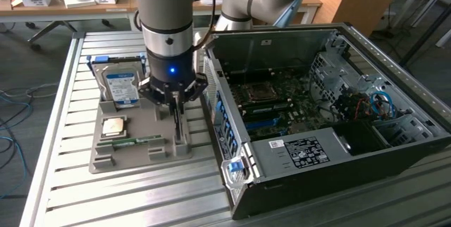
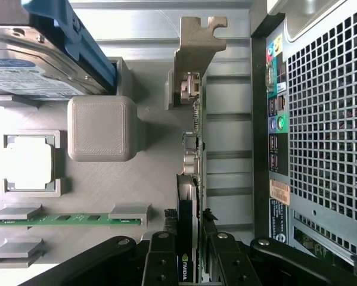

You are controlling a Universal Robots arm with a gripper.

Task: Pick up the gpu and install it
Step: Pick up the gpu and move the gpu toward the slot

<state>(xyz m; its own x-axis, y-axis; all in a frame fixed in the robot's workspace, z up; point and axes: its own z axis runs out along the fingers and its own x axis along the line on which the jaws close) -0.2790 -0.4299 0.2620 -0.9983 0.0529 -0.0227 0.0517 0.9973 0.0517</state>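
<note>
The gpu is dark, nearly black-green along its edge, and its bracket is pale silver. The gripper is black. The tray is a plain matt grey. The RAM stick is green and the CPU is pale silver-white. The hard drive is silver with a blue and white label, in a blue frame. The table is silver metal with long parallel ribs. The case is dark grey; its back panel has a fine grid of square holes, beside green and purple ports. Inside the case are blue cables. The arm is grey with light blue caps and a small blue light.
</note>
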